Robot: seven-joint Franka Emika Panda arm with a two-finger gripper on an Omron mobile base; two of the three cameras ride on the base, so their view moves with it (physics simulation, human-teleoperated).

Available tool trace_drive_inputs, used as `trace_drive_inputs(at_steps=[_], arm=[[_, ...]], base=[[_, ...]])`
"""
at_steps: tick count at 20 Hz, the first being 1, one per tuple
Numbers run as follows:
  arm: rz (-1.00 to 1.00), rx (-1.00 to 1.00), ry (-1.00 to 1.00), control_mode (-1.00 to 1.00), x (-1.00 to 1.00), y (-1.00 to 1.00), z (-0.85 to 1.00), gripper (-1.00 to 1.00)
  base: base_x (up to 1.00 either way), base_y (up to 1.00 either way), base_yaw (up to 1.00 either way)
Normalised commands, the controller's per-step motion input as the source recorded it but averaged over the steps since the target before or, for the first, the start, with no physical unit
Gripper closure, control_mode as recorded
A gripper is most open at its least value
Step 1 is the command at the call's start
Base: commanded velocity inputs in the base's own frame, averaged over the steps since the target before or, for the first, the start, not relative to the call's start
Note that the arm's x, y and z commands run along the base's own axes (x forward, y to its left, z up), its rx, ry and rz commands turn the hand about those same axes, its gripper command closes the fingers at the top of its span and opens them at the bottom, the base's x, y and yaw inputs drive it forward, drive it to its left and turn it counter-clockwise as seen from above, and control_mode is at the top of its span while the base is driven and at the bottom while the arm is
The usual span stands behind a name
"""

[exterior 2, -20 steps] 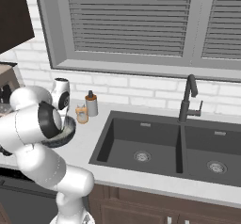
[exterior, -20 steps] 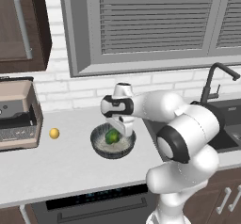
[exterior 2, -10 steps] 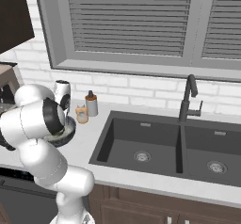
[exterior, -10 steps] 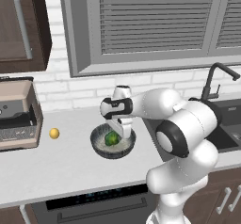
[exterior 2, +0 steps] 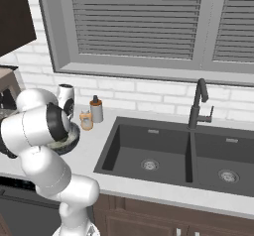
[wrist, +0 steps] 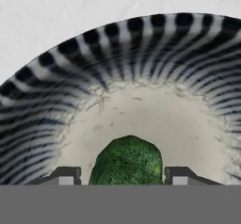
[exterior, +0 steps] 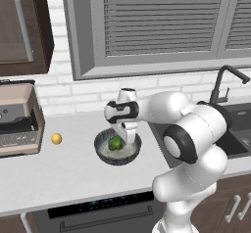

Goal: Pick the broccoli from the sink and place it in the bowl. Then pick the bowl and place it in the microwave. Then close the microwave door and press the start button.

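Observation:
The bowl is dark with pale radial stripes and stands on the counter left of the sink. The green broccoli lies in its pale hollow. My gripper points down into the bowl. In the hand view the broccoli sits between the two fingertips of the gripper, with a thin gap on the left side, so the jaws stand open around it. The striped wall of the bowl curves behind. The microwave and its door are out of view.
A small yellow fruit lies on the counter left of the bowl. A beige appliance stands at the far left. Two small bottles stand by the wall behind the bowl. The gooseneck faucet rises behind the sink.
The fingers have spread a little around the broccoli, which stays in the bowl. The hand has barely shifted over the bowl.

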Motion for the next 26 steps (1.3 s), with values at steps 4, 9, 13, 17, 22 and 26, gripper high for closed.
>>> trace_drive_inputs(at_steps=[4, 9, 13, 17, 22, 26], arm=[[0.0, 0.0, -0.01, -1.0, -0.06, 0.0, 0.19, -1.0], [0.0, 0.0, -0.01, -1.0, -0.09, 0.0, 0.52, -1.0], [0.0, 0.0, 0.0, -1.0, -0.11, 0.0, 0.51, -1.0], [0.0, 0.01, 0.0, -1.0, -0.19, -0.04, 0.38, -1.0], [0.0, 0.05, 0.01, -1.0, -0.32, -0.53, 0.17, -1.0], [0.1, 0.02, 0.07, -1.0, -0.31, -0.73, 0.09, -1.0]], base=[[0.0, 0.0, 0.0], [0.0, 0.0, 0.0], [0.0, 0.0, 0.0], [0.0, 0.0, 0.0], [0.0, 0.0, 0.0], [0.0, 0.0, 0.0]])
